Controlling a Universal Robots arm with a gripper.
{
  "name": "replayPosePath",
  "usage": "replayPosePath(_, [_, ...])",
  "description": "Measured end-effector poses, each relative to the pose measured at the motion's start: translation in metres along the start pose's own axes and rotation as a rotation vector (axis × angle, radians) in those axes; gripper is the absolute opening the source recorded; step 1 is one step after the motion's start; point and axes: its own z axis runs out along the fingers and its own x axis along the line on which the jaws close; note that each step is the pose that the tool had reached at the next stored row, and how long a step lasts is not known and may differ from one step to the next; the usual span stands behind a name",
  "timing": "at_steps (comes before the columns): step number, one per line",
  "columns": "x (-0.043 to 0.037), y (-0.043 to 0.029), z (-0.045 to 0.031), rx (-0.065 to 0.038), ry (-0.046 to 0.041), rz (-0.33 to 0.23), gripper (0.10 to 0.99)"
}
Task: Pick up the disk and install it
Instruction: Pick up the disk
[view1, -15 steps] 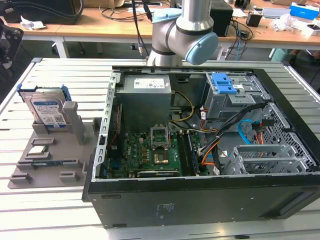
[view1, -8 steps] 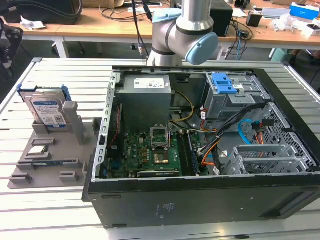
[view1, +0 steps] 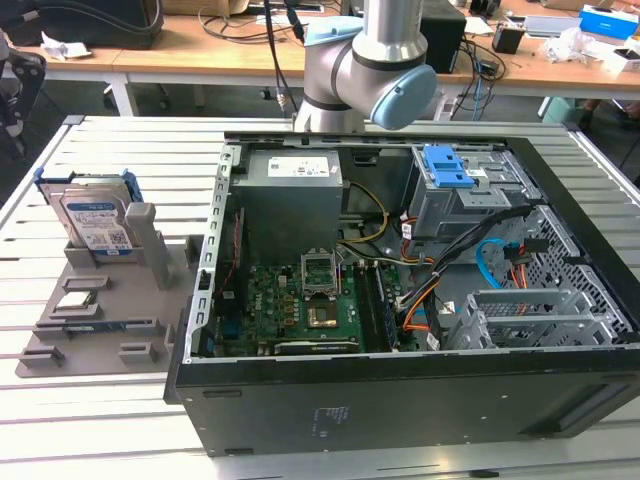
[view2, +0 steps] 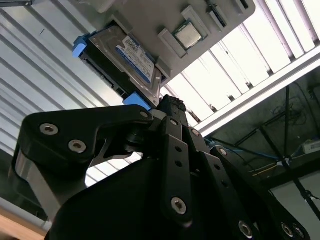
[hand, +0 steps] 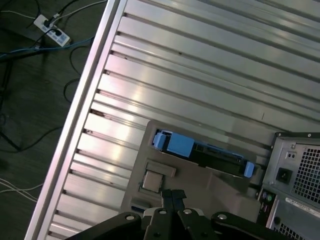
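Gripper (hand: 173, 194): pinched shut, nothing held. Best to open wide, then line up straight over the disk (hand: 202, 152) (standing on edge, at the exterior view's left).

The disk (view1: 95, 215) is a flat, rectangular silver drive with a white-and-blue label on its broad face, framed by a blue plastic caddy. It stands upright on one long edge in a slot of a grey holder (view1: 110, 290), leaning slightly back. The holder sits on the slatted metal tabletop (view1: 120, 150), at the exterior view's left of the open computer case (view1: 400, 400) and right up against it. In the second wrist view the labelled face (view2: 132, 55) shows between the blue ends. In the first wrist view it is edge-on (hand: 200, 152), seemingly a dark strip with blue corners.
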Motion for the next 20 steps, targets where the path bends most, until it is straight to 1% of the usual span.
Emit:
replayPosePath(3, [0.0, 0.0, 0.0, 0.0, 0.0011, -0.023, 0.102])
replayPosePath(8, [0.0, 0.0, 0.0, -0.002, 0.0035, -0.077, 0.102])
replayPosePath(20, [0.0, 0.0, 0.0, -0.004, 0.0074, -0.163, 0.102])
